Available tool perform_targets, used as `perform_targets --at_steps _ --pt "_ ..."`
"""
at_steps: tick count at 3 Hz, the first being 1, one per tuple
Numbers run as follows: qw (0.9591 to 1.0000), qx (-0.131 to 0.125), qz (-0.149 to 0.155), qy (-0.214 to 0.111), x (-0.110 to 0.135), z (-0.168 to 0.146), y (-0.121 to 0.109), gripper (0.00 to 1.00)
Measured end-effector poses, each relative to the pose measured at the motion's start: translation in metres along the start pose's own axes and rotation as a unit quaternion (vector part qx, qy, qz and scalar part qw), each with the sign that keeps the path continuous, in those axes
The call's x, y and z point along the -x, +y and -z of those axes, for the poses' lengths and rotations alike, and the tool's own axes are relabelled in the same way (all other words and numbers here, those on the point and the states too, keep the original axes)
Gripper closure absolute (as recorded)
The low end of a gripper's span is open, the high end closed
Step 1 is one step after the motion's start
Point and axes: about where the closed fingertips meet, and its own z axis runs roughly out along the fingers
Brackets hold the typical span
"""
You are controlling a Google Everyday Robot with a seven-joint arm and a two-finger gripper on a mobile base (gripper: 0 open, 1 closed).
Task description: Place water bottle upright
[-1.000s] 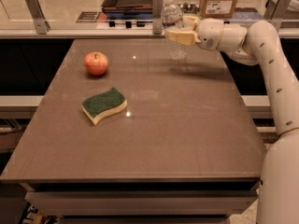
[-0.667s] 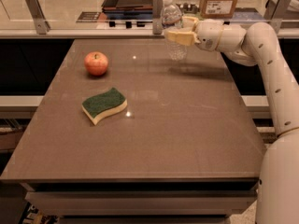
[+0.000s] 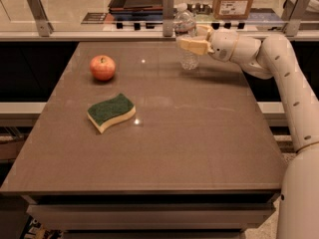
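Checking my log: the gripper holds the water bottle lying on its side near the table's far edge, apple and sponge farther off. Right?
Not quite. The camera view shows the water bottle standing upright, cap on top, not on its side. The rest holds: the gripper holds it near the far edge of the table, with the apple and the sponge farther off.
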Motion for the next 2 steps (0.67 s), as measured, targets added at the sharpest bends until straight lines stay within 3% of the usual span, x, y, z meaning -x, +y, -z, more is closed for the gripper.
perform_targets --at_steps 2 --pt "0.9999 -0.006 -0.01 -0.011 -0.011 0.0048 -0.0041 1.0"
